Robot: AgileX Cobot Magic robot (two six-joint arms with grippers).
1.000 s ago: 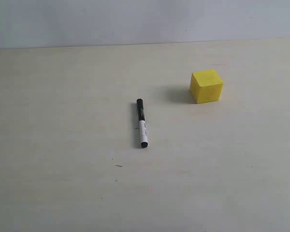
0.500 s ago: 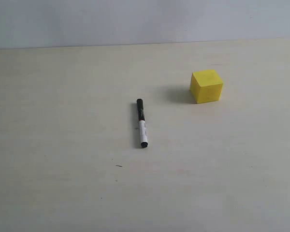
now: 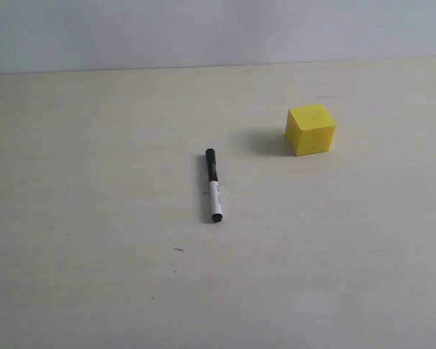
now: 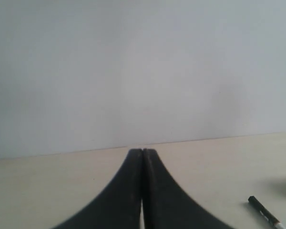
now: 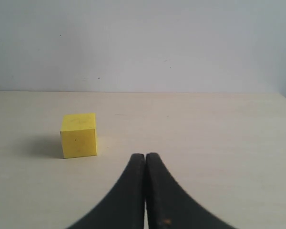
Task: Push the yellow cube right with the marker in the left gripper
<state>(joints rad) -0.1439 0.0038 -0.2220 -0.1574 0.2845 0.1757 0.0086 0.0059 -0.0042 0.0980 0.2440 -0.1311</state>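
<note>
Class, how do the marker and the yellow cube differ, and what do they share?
The marker is slim and long; the yellow cube is blocky. The marker is black and white; the cube is all yellow. The marker lies flat; the cube sits on a face. Both rest apart on the table.

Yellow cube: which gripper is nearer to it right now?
Right, likely. The right gripper sits shut some way from the yellow cube; the left gripper, also shut, sees only its edge beyond the marker.
</note>
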